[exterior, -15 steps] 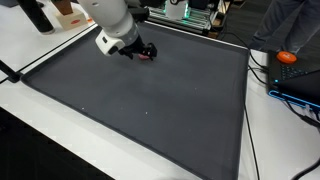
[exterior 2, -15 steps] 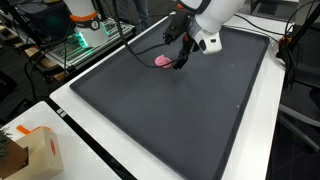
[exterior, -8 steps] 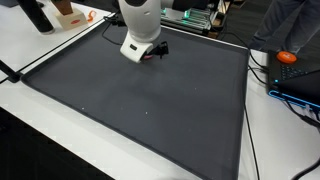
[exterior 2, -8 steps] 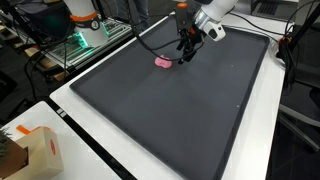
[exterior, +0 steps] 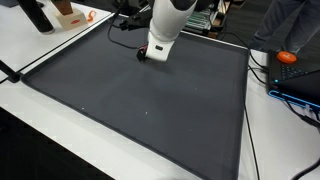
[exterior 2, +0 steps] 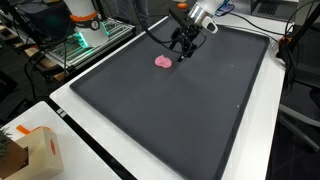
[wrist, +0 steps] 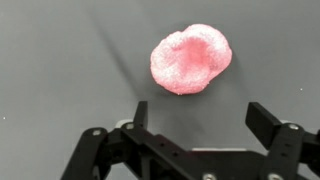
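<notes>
A small pink, fuzzy lump (wrist: 190, 58) lies on the dark grey mat (wrist: 60, 60). In the wrist view it sits just beyond my gripper (wrist: 203, 118), not between the fingers. The two black fingers (wrist: 265, 122) stand wide apart with only mat between them, so the gripper is open and holds nothing. In an exterior view the gripper (exterior 2: 185, 45) hangs low over the mat (exterior 2: 180, 110), a little to the side of the pink lump (exterior 2: 163, 62). In an exterior view the white arm (exterior: 165, 30) hides the lump, and only a dark bit of the gripper (exterior: 141, 54) shows.
The mat (exterior: 150, 110) lies on a white table. A cardboard box (exterior 2: 35, 150) stands near one corner. An orange object (exterior: 288, 57) and cables lie beside the mat's edge. Green-lit equipment (exterior 2: 85, 40) stands behind the mat.
The arm has swung along the far side of the mat, turning the open gripper beside the pink lump. The lump has stayed where it was.
</notes>
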### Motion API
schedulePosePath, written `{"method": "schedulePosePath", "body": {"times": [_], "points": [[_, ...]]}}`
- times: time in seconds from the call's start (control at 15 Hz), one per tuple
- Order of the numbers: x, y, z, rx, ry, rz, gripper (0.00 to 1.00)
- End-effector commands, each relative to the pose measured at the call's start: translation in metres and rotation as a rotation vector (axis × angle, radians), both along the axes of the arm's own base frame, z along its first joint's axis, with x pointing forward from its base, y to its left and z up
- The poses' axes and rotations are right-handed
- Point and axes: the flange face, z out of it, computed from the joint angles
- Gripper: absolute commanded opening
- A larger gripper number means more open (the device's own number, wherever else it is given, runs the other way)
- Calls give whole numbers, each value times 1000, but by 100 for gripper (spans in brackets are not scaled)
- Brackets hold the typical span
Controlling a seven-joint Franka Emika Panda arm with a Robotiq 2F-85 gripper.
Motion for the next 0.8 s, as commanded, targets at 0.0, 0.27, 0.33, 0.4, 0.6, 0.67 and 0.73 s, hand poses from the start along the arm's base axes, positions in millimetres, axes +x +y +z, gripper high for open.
{"method": "schedulePosePath", "body": {"times": [0.0,0.27,0.33,0.4,0.6,0.67,0.73], "points": [[-27,5,2,8,-10,163,100],[-46,9,1,30,6,215,100],[-50,9,1,33,8,223,100],[-54,9,1,35,14,235,100],[-63,10,3,43,19,260,100],[-65,10,3,48,18,266,100],[-66,10,4,53,19,272,100]]}}
